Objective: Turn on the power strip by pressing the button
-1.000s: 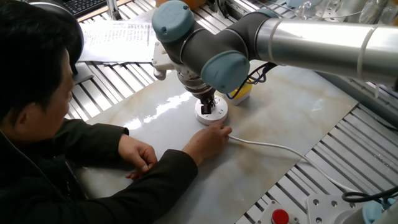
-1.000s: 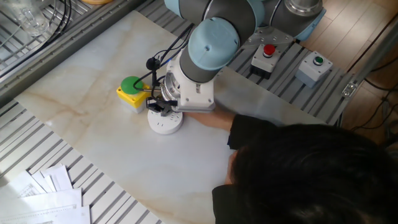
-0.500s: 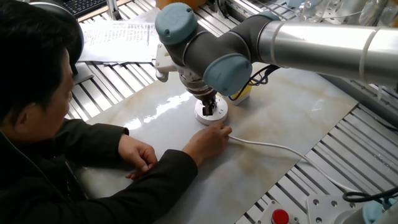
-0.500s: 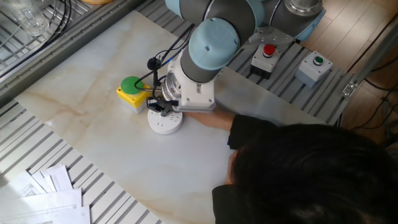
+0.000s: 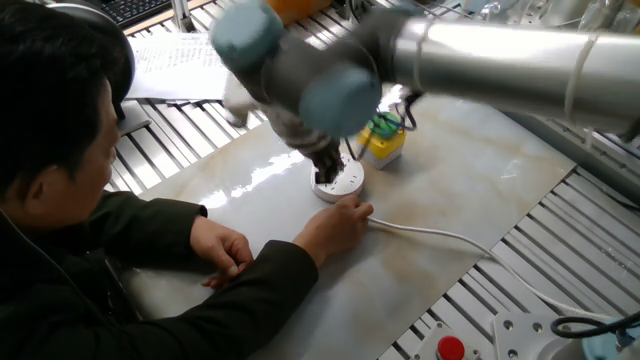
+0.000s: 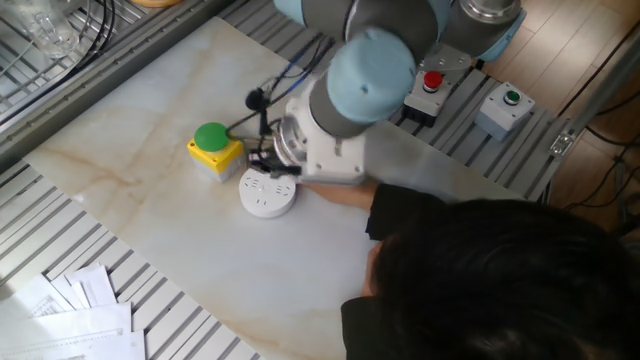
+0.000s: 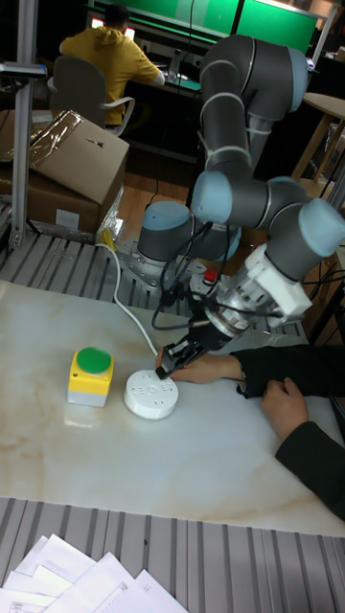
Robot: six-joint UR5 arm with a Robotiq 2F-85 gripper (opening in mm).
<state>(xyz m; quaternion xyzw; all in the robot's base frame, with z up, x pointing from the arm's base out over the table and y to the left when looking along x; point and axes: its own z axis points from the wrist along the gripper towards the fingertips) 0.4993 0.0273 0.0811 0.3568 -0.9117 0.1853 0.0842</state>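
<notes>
The pincer (image 7: 171, 365) hangs tilted at the rim of the power strip (image 7: 151, 396) just below it, fingers closed, so I'd want a straight, gentle press on the button.

In one fixed view the arm (image 5: 330, 70) is smearing into motion blur, and its wrist is covering the far part of the power strip (image 5: 340, 183) — the gripper (image 5: 330, 170) is showing only as a dark smudge, its fingertips too unclear to judge. In the other fixed view the wrist housing is hiding the person's hand (image 6: 335, 193), and the person's head (image 6: 500, 285) is running off the bottom edge.
</notes>
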